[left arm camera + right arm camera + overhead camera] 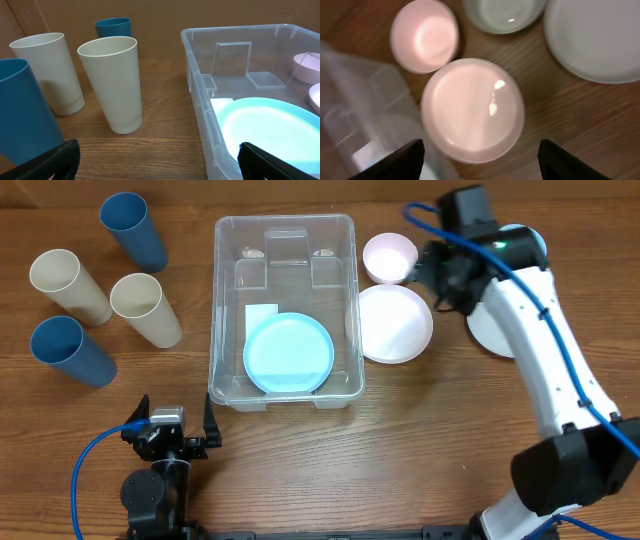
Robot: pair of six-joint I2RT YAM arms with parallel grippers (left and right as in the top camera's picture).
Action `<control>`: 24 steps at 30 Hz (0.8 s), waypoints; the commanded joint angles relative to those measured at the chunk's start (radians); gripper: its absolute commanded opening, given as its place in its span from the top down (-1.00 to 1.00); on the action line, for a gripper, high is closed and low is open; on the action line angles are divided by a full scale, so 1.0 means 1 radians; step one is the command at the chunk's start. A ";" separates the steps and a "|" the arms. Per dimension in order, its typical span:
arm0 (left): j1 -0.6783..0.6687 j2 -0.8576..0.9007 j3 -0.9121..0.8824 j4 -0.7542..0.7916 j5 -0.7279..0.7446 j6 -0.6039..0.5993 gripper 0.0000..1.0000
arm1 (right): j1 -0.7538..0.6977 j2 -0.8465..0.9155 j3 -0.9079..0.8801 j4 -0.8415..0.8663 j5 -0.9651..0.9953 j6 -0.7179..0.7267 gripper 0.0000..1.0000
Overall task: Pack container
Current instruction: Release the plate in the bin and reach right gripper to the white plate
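Your container [285, 275] sits mid-surface with only the blue plate [288, 353] packed. Pink plate [395, 323], bowls [390, 257] and cups [145, 308] not yet in. Left fingers [50, 160] and right fingers [400, 162] are released, empty.

Clear see-through bin [286, 222] mid-frame, white label [262, 313] on its base, pale blue plate [288, 352] inside. Over on the left, two dark blue cups [133, 230] and two cream cups [145, 308], all plain. Right of the bin, pale pink bowl [390, 257] and pinkish plate [395, 323], then a white plate [483, 332] further right. Brown wood-grain table [400, 440]. White arm [545, 350] far right, bright blue cable [95, 455] lower left.
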 commanded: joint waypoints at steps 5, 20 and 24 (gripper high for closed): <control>0.006 -0.010 -0.003 0.000 -0.003 0.012 -1.00 | -0.034 0.085 -0.311 0.227 -0.018 0.053 -0.48; 0.006 -0.010 -0.003 0.000 -0.003 0.012 -1.00 | -0.029 0.256 -0.346 0.284 -0.080 0.026 0.67; 0.006 -0.010 -0.003 0.000 -0.003 0.012 -1.00 | -0.029 0.256 -0.346 0.262 -0.071 0.026 0.92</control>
